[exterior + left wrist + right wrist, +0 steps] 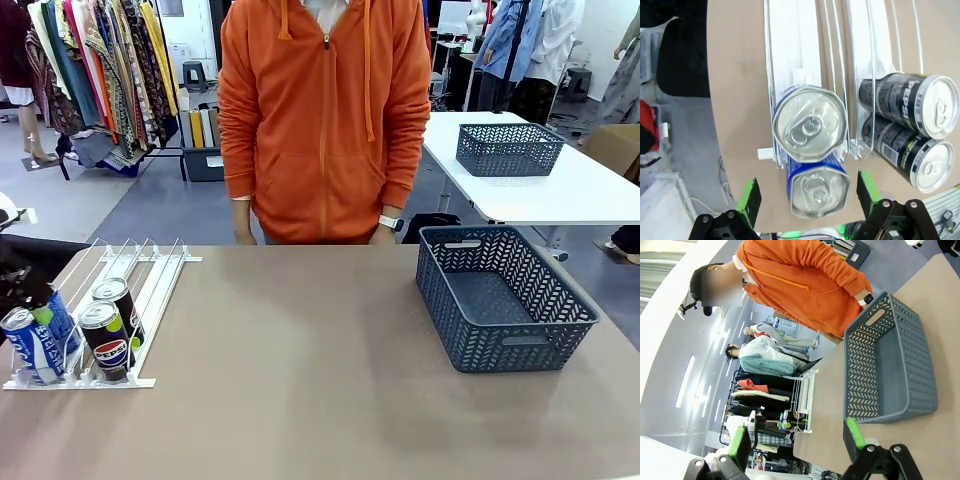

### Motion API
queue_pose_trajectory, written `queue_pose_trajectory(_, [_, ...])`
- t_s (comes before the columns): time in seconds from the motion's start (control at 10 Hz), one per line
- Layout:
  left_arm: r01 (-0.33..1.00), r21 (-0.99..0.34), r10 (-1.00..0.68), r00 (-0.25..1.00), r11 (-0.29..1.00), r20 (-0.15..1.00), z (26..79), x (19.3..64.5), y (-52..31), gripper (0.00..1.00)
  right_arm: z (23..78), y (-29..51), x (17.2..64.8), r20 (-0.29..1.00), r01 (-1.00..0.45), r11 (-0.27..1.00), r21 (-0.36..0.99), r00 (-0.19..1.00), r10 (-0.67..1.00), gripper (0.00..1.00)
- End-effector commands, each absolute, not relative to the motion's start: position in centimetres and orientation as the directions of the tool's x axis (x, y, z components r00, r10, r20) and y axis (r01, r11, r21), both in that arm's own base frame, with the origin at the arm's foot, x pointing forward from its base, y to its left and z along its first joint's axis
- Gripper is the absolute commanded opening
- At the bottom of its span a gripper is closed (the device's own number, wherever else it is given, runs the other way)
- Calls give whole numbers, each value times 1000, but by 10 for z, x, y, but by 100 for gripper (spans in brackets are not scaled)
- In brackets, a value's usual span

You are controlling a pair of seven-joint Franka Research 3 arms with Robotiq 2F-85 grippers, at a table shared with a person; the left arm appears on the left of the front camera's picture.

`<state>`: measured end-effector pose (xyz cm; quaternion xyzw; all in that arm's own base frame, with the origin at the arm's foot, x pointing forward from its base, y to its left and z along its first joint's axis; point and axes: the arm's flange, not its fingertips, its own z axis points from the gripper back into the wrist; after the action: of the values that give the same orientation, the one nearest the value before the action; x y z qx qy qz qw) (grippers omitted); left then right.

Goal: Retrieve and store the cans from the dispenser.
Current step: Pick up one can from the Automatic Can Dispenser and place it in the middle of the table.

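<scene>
— Where's the basket (pixel 890 365)?
— Ahead of the right gripper (pixel 796 437), whose fingers stand apart, empty.
— And the dispenser (pixel 790 50)?
— Just beyond the left gripper (pixel 807 195); its parted pads flank the front blue can (pixel 820 192), black cans (pixel 910 105) off to one side.

Two blue cans (pixel 810 125); two black cans (pixel 910 102)

Rear black can (pixel 900 100), second in its lane of the dispenser (pixel 795 45): white "PEPSI" along the side, seen inverted in the left wrist view.
Front black can (pixel 108 345), at the dispenser's low end: round red, white and blue Pepsi emblem.
Front blue can (pixel 30 348), same end: white lettering, not legible.
</scene>
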<state>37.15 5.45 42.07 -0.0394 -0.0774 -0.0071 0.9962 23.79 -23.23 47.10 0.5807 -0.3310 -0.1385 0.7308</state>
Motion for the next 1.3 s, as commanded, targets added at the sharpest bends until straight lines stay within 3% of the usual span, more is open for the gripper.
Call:
queue_pose_trajectory(0.0, [-37,-30,42,984,999,172,407,372,52,100,473,-233,241,349,-215,287,934,727,-591,100])
queue_pose_trajectory(0.4, [-47,-30,51,988,998,143,400,376,50,100,473,-233,241,349,-215,287,934,727,-591,100])
queue_pose_trajectory(0.5, [-48,-29,52,987,998,152,402,376,51,46,473,-233,241,349,-215,287,934,727,-591,100])
queue_pose_trajectory(0.6, [-46,-29,50,988,999,148,403,376,52,0,473,-233,241,349,-215,287,934,727,-591,100])
queue_pose_trajectory(1.2, [5,-50,1,993,999,121,411,366,46,0,473,-233,241,349,-215,287,934,727,-591,100])
